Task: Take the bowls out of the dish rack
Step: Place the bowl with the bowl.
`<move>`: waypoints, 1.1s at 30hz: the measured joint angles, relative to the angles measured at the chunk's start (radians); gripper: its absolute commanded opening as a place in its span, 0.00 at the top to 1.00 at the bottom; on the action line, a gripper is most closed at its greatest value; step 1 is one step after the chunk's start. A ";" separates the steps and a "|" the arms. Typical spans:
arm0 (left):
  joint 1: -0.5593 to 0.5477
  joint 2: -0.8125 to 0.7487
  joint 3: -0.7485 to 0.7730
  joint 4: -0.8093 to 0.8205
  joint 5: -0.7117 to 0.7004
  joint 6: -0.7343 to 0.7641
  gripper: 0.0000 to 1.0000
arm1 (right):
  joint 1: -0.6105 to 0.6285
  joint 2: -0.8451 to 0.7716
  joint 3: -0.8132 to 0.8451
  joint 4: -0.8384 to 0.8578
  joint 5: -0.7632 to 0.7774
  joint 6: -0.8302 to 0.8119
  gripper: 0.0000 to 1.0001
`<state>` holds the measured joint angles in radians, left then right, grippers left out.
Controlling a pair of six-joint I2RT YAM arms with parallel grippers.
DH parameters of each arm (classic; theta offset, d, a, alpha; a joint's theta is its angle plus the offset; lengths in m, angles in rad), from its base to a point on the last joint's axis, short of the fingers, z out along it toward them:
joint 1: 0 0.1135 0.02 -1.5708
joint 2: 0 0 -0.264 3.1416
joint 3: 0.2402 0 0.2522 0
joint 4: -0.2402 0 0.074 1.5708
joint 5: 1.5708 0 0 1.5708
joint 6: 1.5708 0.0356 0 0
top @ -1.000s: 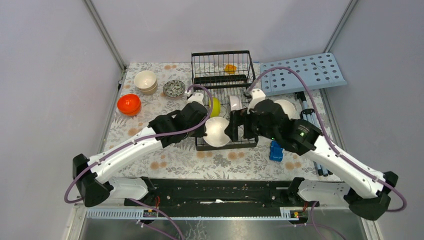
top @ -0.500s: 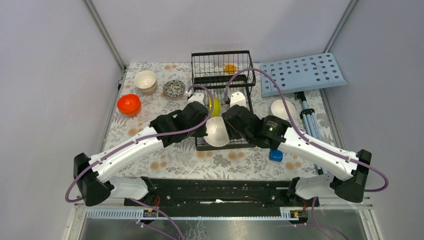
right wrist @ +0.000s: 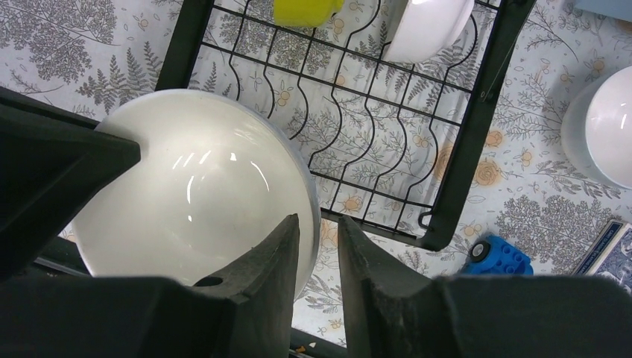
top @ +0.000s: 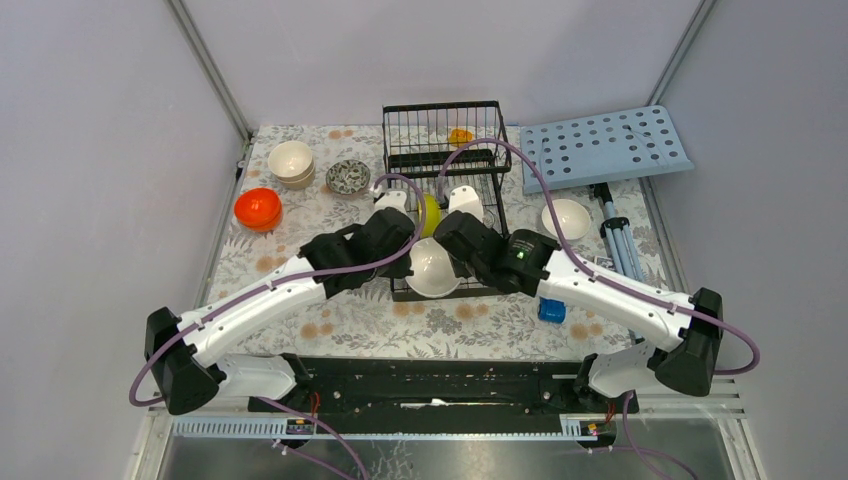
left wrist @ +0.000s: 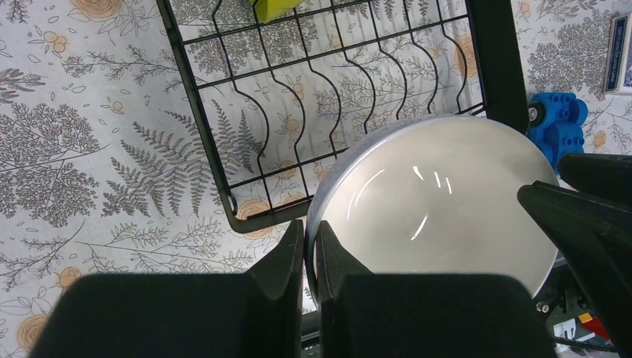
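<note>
A white bowl (top: 432,268) hangs over the front edge of the black dish rack (top: 495,215), and my left gripper (left wrist: 309,227) is shut on its left rim. My right gripper (right wrist: 318,220) straddles the opposite rim of this bowl (right wrist: 194,194). One finger is inside and one outside, with a thin gap still showing beside the outer finger. In the rack a yellow-green bowl (top: 430,213) stands on edge, with another white bowl (right wrist: 428,26) beside it. To the rack's right, a white bowl (top: 567,218) sits on the cloth.
At the left stand orange bowls (top: 257,208), cream bowls (top: 291,163) and a patterned bowl (top: 347,176). The rack's raised basket (top: 445,125) holds a small orange item (top: 460,136). A light-blue perforated board (top: 605,147) lies back right. A blue block (top: 550,308) sits near the front.
My right arm has swung left, uncovering the white bowl on the cloth, and its jaws have narrowed around the held bowl's right rim. The left arm and bowl stayed put.
</note>
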<state>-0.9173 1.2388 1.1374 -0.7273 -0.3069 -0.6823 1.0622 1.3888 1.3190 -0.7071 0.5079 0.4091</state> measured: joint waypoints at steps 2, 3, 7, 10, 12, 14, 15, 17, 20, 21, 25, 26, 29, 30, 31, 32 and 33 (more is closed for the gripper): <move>0.000 0.000 -0.004 0.002 0.000 0.000 1.00 | 0.000 0.004 0.000 0.008 0.003 0.003 0.67; 0.000 0.000 -0.005 0.003 0.000 0.000 1.00 | 0.000 0.005 0.000 0.010 0.005 0.004 0.68; 0.000 -0.001 -0.010 0.011 0.002 0.000 1.00 | 0.000 0.014 0.000 0.014 0.007 0.007 0.68; 0.000 -0.002 -0.016 0.018 0.004 -0.002 1.00 | 0.000 0.031 0.000 0.018 0.007 0.007 0.70; 0.000 -0.004 -0.019 0.019 0.005 -0.004 1.00 | 0.000 0.041 0.000 0.018 0.007 0.008 0.73; 0.000 -0.006 -0.019 0.019 0.006 -0.004 1.00 | 0.000 0.047 -0.002 0.020 0.007 0.008 0.76; 0.000 -0.009 -0.019 0.019 0.007 -0.005 1.00 | 0.000 0.049 -0.003 0.021 0.007 0.008 0.79; 0.000 -0.013 -0.019 0.017 0.006 -0.005 1.00 | 0.000 0.050 -0.005 0.021 0.008 0.009 0.84; 0.000 -0.020 -0.029 0.018 0.006 -0.005 1.00 | 0.000 0.050 -0.007 0.021 0.011 0.010 0.98; 0.000 -0.021 -0.033 0.019 0.006 -0.005 1.00 | 0.000 0.050 -0.008 0.022 0.011 0.011 1.00; 0.000 -0.023 -0.039 0.023 0.008 -0.012 1.00 | 0.000 0.052 -0.010 0.021 0.013 0.014 1.00; 0.000 -0.025 -0.042 0.027 0.008 -0.015 1.00 | 0.000 0.052 -0.010 0.021 0.014 0.014 1.00; 0.000 -0.032 -0.052 0.037 0.011 -0.020 1.00 | 0.000 0.052 -0.010 0.021 0.014 0.014 1.00; 0.000 -0.034 -0.052 0.038 0.011 -0.021 1.00 | 0.000 0.052 -0.010 0.021 0.014 0.014 1.00; 0.000 -0.035 -0.052 0.039 0.013 -0.021 1.00 | 0.000 0.052 -0.010 0.021 0.014 0.014 1.00; 0.000 -0.035 -0.052 0.039 0.014 -0.022 1.00 | 0.000 0.052 -0.010 0.021 0.015 0.014 1.00; 0.001 -0.035 -0.052 0.039 0.014 -0.022 1.00 | 0.000 0.052 -0.010 0.021 0.015 0.014 1.00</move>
<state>-0.9165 1.2037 1.0855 -0.6884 -0.2924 -0.7044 1.0622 1.4410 1.3094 -0.6861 0.5232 0.4232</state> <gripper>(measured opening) 0.080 0.036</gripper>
